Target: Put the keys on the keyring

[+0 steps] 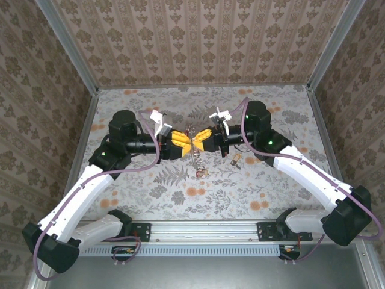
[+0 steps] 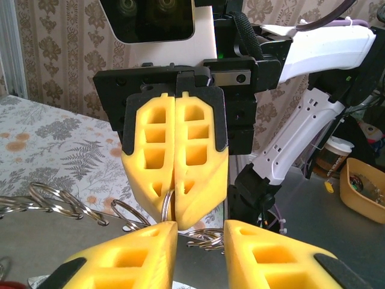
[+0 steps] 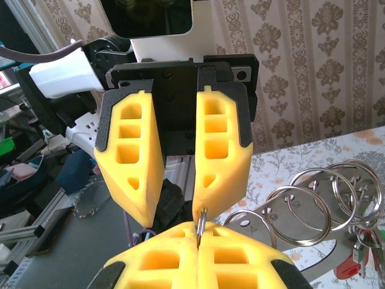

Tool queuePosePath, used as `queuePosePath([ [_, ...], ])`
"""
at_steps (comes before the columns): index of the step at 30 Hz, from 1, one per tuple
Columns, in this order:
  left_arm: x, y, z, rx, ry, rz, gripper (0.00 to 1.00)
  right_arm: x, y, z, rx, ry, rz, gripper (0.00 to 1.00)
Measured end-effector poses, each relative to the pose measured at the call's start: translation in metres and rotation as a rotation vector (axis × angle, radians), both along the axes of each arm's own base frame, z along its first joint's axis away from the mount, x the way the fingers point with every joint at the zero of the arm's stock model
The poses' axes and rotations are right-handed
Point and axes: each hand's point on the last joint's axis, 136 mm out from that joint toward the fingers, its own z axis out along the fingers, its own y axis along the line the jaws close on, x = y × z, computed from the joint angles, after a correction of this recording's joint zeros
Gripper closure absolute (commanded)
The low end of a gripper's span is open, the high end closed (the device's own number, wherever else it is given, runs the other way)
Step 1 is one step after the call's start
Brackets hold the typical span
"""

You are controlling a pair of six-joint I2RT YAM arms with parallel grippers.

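My right pincer is clenched on the keyring. The thin metal loop stands upright and edge-on, nipped between my two yellow fingertips. My left pincer faces it tip to tip above the middle of the table. Its fingers are spread apart with a clear gap between them, and they grasp nothing. The top of the loop sits just beside the tip of one left finger; I cannot tell whether they touch.

A string of larger rings is threaded through holes in a metal bar. From my right wrist I see it trailing off to the right, and from my left wrist it trails off to the left. At its far end hangs a small bunch of keys, one with a red tag. From above, this string dangles from the meeting point of my pincers down toward the near side of the table.

One small brass key lies alone on the table, right of the dangling string and just beside my right forearm.
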Motion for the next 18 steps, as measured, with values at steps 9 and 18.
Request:
queuePosePath([
  [9, 0.010, 0.006, -0.003, 0.017, -0.005, 0.068, 0.77, -0.012, 0.000, 0.005, 0.011, -0.011, 0.042, 1.00],
  [18, 0.007, 0.002, -0.005, 0.024, 0.005, 0.051, 0.82, -0.012, 0.000, 0.006, 0.013, -0.012, 0.043, 1.00],
])
